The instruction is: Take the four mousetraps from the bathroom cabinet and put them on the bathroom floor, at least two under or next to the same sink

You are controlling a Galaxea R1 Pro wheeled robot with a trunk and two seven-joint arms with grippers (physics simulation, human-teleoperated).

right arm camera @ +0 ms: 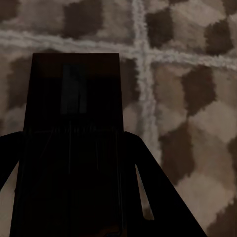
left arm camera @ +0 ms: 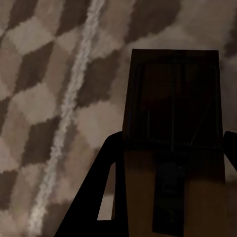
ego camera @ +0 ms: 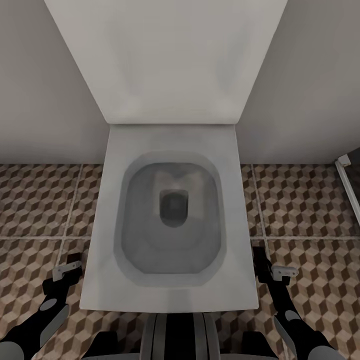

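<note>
Left tool (ego camera: 67, 267) hangs low beside the left edge of the toilet (ego camera: 170, 220), above the bathroom floor (ego camera: 35, 200). In the left wrist view its dark fingers (left arm camera: 106, 182) stand on either side of a mousetrap (left arm camera: 173, 148), clenched on it; the flat tan board with dark wire parts projects past the fingertips over the cube-pattern tiles and a pale grout line.

Right tool (ego camera: 280, 270) hangs at matching height beside the toilet's right edge. In the right wrist view its fingers (right arm camera: 148, 187) grip a second mousetrap (right arm camera: 74, 133), which appears almost black in shadow, over a crossing of grout lines.

Toilet is white, seat lid raised against the pale wall (ego camera: 310, 100), bowl directly ahead of the robot. A white-framed edge (ego camera: 347, 185) stands at the far right of the head view.
</note>
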